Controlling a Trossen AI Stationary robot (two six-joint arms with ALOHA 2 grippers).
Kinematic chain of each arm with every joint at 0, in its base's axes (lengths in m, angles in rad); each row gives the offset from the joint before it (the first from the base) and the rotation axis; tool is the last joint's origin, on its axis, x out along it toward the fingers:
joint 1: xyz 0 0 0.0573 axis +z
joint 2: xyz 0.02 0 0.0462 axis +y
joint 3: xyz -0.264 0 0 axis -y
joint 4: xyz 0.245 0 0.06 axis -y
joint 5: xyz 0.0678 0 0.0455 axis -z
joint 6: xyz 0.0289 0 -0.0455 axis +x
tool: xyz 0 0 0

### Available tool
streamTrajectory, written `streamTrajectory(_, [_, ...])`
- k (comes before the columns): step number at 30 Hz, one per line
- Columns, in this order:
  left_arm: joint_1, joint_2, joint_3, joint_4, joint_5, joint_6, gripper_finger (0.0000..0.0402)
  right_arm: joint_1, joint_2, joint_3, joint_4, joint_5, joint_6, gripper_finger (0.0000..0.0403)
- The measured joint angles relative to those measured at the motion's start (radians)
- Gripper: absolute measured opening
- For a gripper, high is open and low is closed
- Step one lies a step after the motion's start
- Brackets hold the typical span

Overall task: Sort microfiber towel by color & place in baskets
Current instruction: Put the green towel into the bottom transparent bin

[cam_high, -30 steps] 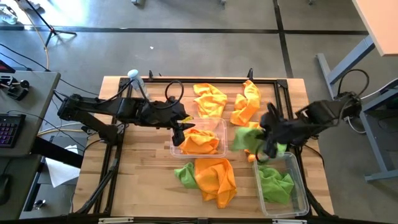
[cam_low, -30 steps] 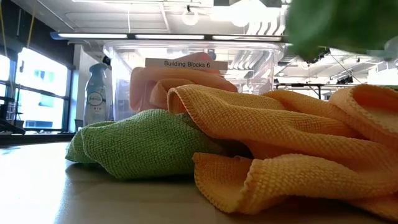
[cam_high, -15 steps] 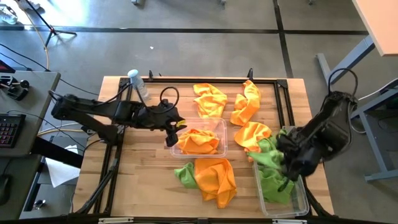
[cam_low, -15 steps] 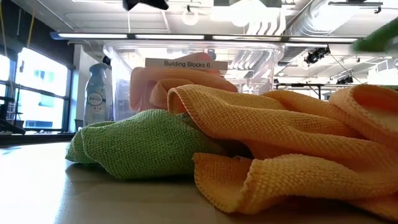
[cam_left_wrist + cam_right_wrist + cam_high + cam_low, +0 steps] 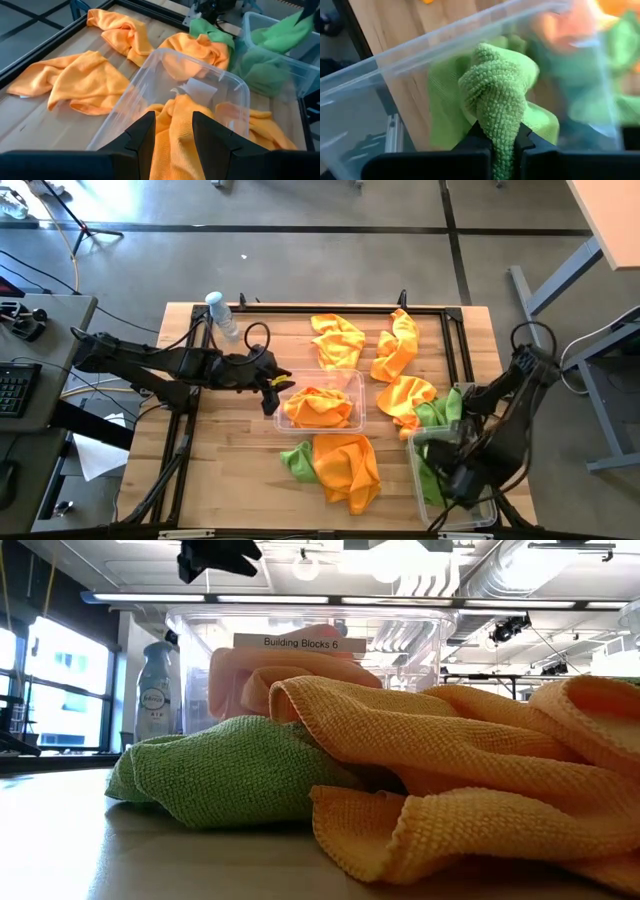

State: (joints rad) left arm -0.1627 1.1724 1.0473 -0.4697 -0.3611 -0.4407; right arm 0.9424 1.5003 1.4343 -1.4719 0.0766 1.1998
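Note:
My right gripper [image 5: 452, 478] [image 5: 503, 140] is above the right clear basket [image 5: 489, 492], shut on a lime green towel [image 5: 495, 90]. More green cloth lies in that basket, and one green towel [image 5: 441, 412] lies on the table beyond its far rim. My left gripper [image 5: 271, 387] [image 5: 173, 134] is open, just above the left end of the middle basket [image 5: 357, 380], which holds orange towels [image 5: 320, 407]. Loose orange towels [image 5: 337, 340] [image 5: 397, 345] [image 5: 408, 395] [image 5: 350, 465] and another green one [image 5: 295, 461] lie on the table. My right gripper pinches a bunched fold of the green towel [image 5: 503, 127] between its two fingers, several layers thick. The fingers come from above, pointing down toward the right basket. The cloth bulges out past the fingertips, above the basket.
An air freshener spray bottle [image 5: 221, 313] stands near the table's far left corner. In the low view, a green towel [image 5: 230, 775] and an orange towel [image 5: 450, 770] lie heaped in front of the middle basket [image 5: 310, 650]. Bare wood shows on the table's near left.
My right gripper, holding the green towel, has swung from above the table between the baskets toward the near edge and come down to above the right basket. My left gripper has drawn back only slightly toward the table's left, still just above the left end of the middle basket.

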Motion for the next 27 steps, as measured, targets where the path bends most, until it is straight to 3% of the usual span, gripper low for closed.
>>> streamTrajectory(9, [0.0, 0.0, 0.0, 0.005, 0.048, -0.008, 0.0117, 0.033, -0.001, -0.291, 0.407, -0.071, -0.096, 0.0002])
streamTrajectory(18, [0.0, 0.0, 0.0, 0.007, 0.09, -0.064, 0.0117, 0.062, -0.002, -0.513, 0.64, -0.113, -0.049, 0.0006])
streamTrajectory(22, [0.0, 0.0, 0.0, 0.032, 0.09, -0.082, 0.0117, 0.062, -0.004, -0.558, 0.732, -0.107, -0.054, 0.0015])
streamTrajectory(27, [0.0, 0.0, 0.0, 0.067, 0.09, -0.09, 0.0117, 0.068, -0.002, -0.537, 0.72, -0.112, -0.054, 0.0046])
